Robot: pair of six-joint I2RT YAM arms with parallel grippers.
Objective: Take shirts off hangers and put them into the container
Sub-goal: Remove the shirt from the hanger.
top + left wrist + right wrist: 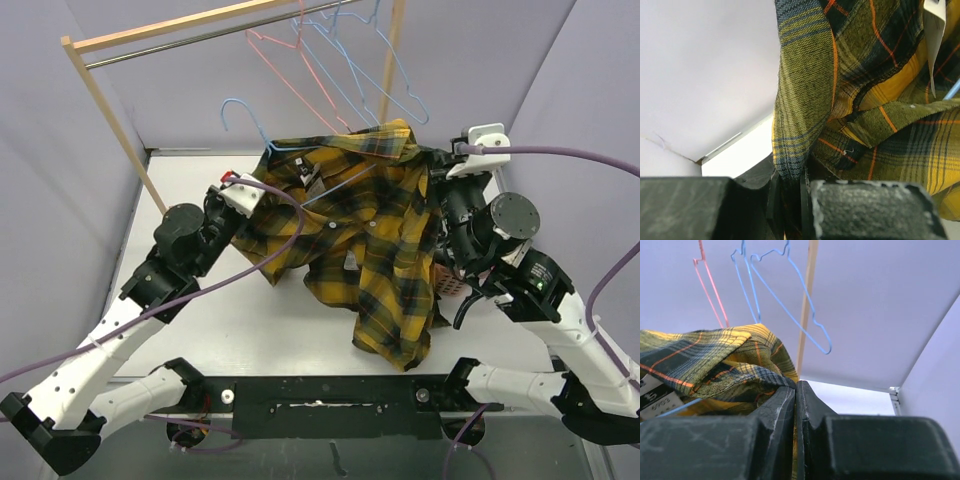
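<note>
While pale lavender walls [60,200] enclose the white surface [200,330], the yellow-and-black plaid button-up shirt [370,230] hangs rumpled, spread between both arms and draping over the pink slotted plastic basket [447,283]. Its fabric is clamped in the left gripper [792,200]; the right gripper [796,410] pinches its edge, fingers together.

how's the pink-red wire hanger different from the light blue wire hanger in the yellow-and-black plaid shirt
The pink-red wire hanger hangs bare from the metal rail; the light blue wire hanger is off the rail, inside the yellow-and-black plaid shirt. The pink-red one hangs high; the light blue one sits low and tilted, hook poking from the collar. Both are thin wire.
</note>
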